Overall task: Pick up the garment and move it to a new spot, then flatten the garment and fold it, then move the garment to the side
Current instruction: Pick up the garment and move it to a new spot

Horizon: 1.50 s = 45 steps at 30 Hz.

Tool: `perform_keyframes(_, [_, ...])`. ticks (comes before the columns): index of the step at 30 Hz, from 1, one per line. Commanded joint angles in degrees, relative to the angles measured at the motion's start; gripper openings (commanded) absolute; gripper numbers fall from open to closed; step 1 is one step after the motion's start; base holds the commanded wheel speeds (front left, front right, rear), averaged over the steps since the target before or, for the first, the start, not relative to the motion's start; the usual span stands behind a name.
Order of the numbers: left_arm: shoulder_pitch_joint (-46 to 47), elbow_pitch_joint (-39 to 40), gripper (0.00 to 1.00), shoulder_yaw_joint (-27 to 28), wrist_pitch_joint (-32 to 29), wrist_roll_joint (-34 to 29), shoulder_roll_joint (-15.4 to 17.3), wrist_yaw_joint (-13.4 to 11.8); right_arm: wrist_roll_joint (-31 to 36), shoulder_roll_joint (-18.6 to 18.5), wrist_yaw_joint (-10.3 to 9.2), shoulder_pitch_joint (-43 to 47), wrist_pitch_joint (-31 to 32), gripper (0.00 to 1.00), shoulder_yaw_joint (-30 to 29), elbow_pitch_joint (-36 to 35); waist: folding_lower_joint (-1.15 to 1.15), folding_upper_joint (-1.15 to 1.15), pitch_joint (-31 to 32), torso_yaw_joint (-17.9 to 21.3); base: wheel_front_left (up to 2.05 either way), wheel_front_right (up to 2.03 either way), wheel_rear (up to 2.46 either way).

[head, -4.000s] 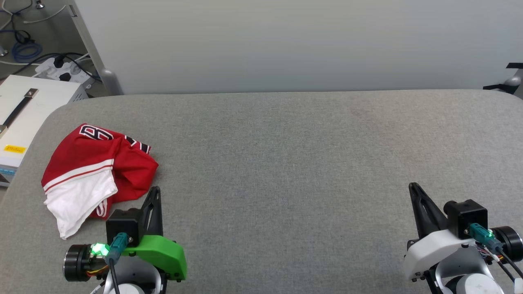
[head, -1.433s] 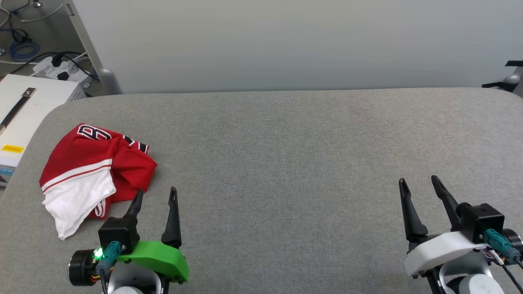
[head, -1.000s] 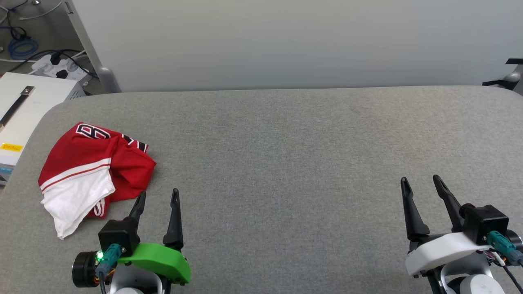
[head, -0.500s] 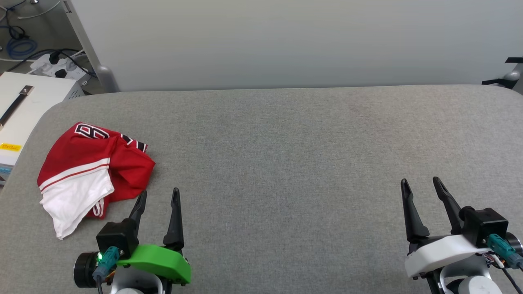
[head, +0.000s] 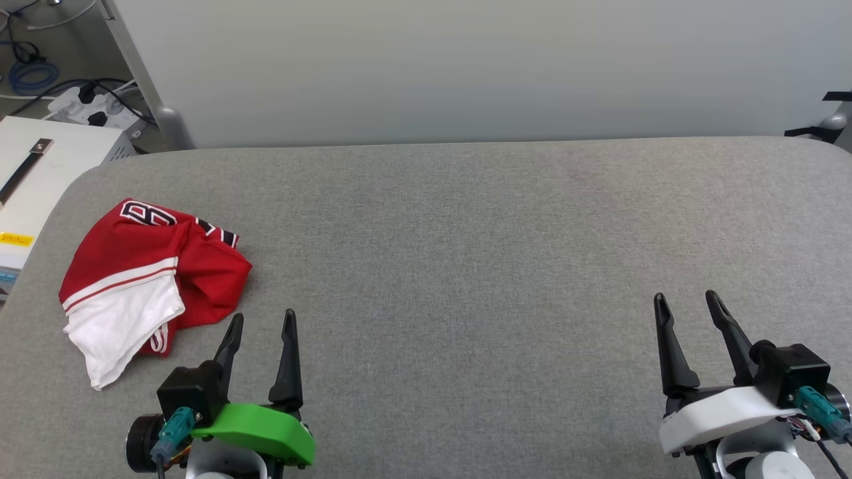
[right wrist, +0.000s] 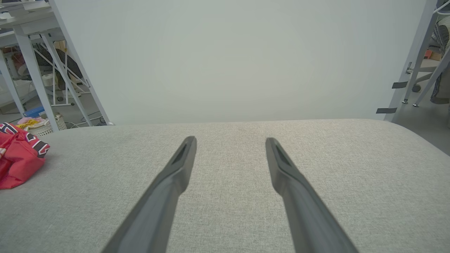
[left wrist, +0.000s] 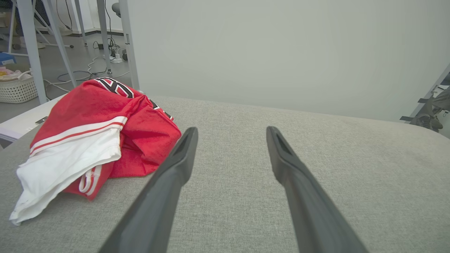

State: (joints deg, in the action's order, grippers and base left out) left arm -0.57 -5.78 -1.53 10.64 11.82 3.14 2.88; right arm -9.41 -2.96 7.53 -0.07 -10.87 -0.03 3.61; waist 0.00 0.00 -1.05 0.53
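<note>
The garment (head: 143, 276), a red jersey with a white sleeve and black lettering, lies crumpled at the left end of the grey table (head: 466, 253). My left gripper (head: 263, 320) stands open just right of and nearer than the heap, apart from it, nothing between its fingers. In the left wrist view the garment (left wrist: 95, 140) lies left of my left gripper (left wrist: 230, 131). My right gripper (head: 685, 301) is open and empty at the table's near right. The right wrist view shows my right gripper (right wrist: 230, 142) over bare cloth, with the garment (right wrist: 19, 154) at the far left edge.
A pale partition wall (head: 466, 66) runs along the table's far edge. A white box (head: 40, 173) stands off the table's left end, with a power strip and cables (head: 86, 106) on the floor beyond. A white laundry basket (left wrist: 17, 89) sits behind the garment.
Both grippers have gone from shut to open, fingers spread. The left gripper has shifted slightly right and nearer. The garment has not moved; the camera has drifted a little.
</note>
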Motion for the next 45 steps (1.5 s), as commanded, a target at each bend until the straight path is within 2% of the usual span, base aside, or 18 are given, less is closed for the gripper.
perform_keyframes(1, [-0.8, -0.5, 1.00, -0.2, 0.8, 0.5, -0.2, 0.5, -0.8, 0.1, -0.03, 0.6, -0.6, 1.00, 0.0, 0.3, 0.00, 0.00, 0.0, 0.0, 0.00, 0.00, 0.00])
perform_keyframes(11, [-0.8, -1.3, 1.00, -0.4, 2.0, 1.5, -0.2, 0.8, -1.8, 0.1, -0.04, 0.7, -1.8, 1.00, 0.1, 0.8, 0.00, 0.00, -0.1, -0.1, 0.00, 0.00, 0.00])
perform_keyframes(17, [-0.7, -1.7, 1.00, -0.3, 2.7, 2.1, -0.2, 0.8, -2.4, 0.1, -0.04, 1.0, -2.5, 1.00, 0.8, 0.8, 0.00, 0.00, -0.1, -1.5, 0.00, 0.00, 0.00])
perform_keyframes(24, [-0.8, -2.2, 1.00, -0.1, 3.5, 2.7, -0.2, 0.8, -2.9, 0.1, -0.04, 1.5, -3.3, 1.00, 2.9, 1.0, 0.00, 0.00, 0.0, -5.3, 0.00, 0.00, 0.00])
perform_keyframes(37, [-1.5, -3.1, 1.00, 0.2, 4.4, 2.5, -0.3, 1.5, -3.8, 0.1, -0.04, 2.2, -4.1, 1.00, 6.0, 1.3, 0.00, 0.00, 1.2, -15.2, 0.00, 0.00, 0.00])
perform_keyframes(45, [-2.0, -3.3, 1.00, 0.2, 4.4, 1.9, -0.3, 2.0, -4.2, 0.1, -0.04, 2.4, -4.1, 1.00, 7.1, 1.3, 0.00, 0.00, 1.9, -19.6, 0.00, 0.00, 0.00])
